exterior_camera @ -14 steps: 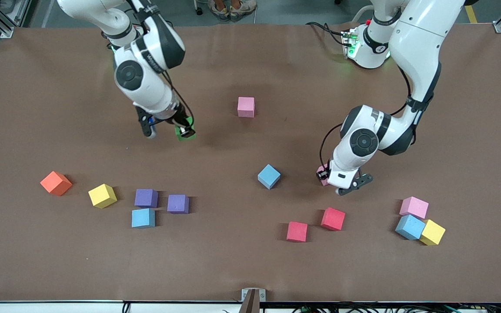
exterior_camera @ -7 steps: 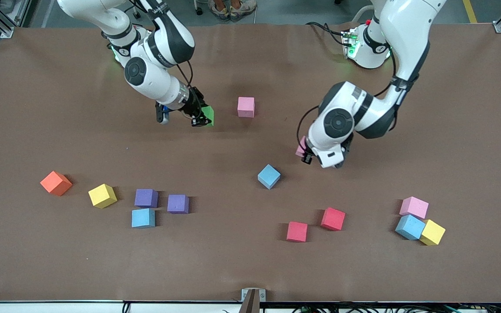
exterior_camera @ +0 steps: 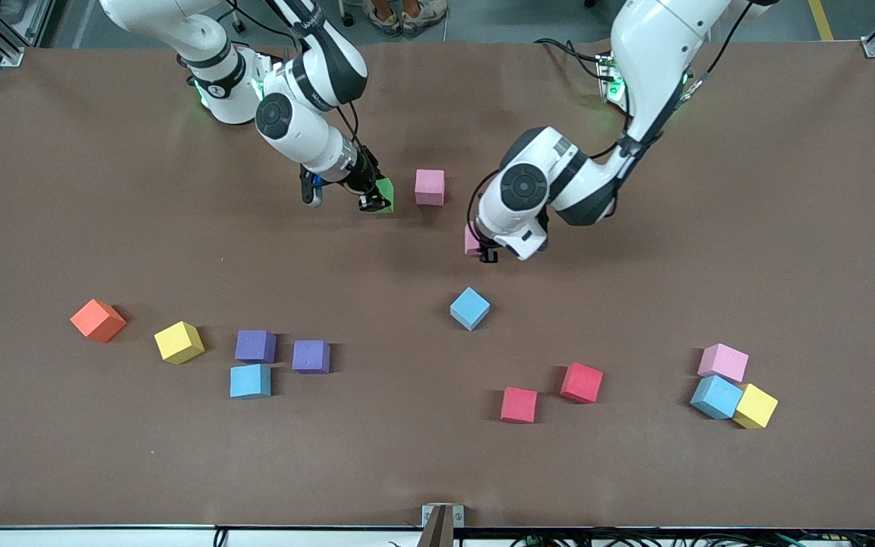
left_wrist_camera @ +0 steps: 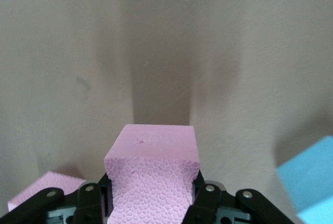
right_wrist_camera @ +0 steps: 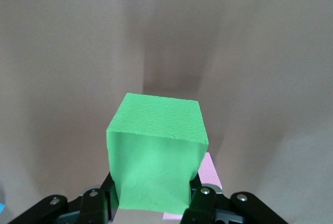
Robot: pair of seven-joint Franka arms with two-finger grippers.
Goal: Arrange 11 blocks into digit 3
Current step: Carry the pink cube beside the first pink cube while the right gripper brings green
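Near the upper middle of the front view, the right gripper (exterior_camera: 377, 199) has its fingers clamped on a green block (exterior_camera: 385, 194) and the left gripper (exterior_camera: 481, 247) on a pink block (exterior_camera: 472, 241), both flanking a lone pink block (exterior_camera: 430, 187) on the table (exterior_camera: 103, 190), likely starting the digit 3.

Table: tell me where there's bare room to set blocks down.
Bare: the table toward the left arm's end; also between the lone pink block and the light blue block, though the left gripper hangs there. Crowded: the row from the orange cube to the yellow block.
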